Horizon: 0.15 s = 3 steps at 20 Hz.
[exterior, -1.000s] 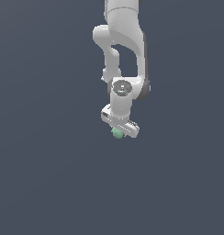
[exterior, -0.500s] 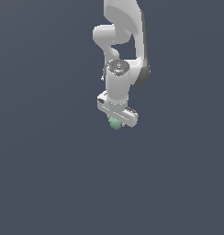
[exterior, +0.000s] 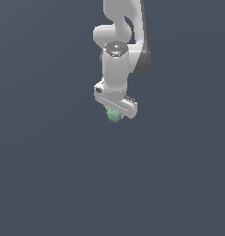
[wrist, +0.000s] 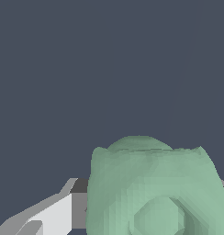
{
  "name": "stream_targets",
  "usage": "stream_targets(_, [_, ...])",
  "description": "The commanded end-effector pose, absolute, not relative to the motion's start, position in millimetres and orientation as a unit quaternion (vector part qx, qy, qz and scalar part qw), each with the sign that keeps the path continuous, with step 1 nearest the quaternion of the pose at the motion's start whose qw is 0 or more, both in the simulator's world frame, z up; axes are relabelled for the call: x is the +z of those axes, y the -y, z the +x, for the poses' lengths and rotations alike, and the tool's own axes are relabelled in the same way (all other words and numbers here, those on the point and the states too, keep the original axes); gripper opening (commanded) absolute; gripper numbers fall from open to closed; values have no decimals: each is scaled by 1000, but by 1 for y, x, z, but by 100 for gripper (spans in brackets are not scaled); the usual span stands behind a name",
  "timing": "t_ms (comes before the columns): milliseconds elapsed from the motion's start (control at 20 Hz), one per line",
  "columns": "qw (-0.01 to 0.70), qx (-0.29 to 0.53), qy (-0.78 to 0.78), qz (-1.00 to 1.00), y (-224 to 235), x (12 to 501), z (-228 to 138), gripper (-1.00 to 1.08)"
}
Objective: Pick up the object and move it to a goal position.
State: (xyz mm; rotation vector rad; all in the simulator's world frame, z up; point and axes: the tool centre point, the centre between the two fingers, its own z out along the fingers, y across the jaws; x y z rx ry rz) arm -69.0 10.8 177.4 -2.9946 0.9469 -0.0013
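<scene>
Since a second ago the arm has lifted its gripper slightly, still clamped on the pale green knobbly lump between its fingers, so the carry step appears underway, calling next for steady transport to the unseen goal.

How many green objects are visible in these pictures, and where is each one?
1. The pale green lump sits just under the white gripper, between its fingers. The wrist view shows the same lump close up. No other is visible.
</scene>
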Motion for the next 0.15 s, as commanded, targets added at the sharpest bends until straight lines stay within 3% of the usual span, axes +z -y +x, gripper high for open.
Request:
stream_targets(0, [0,0,-301,-954,-10,183,-71,-100])
stream_targets(100, [0,0,-301,-954,-9,184,-71,-100])
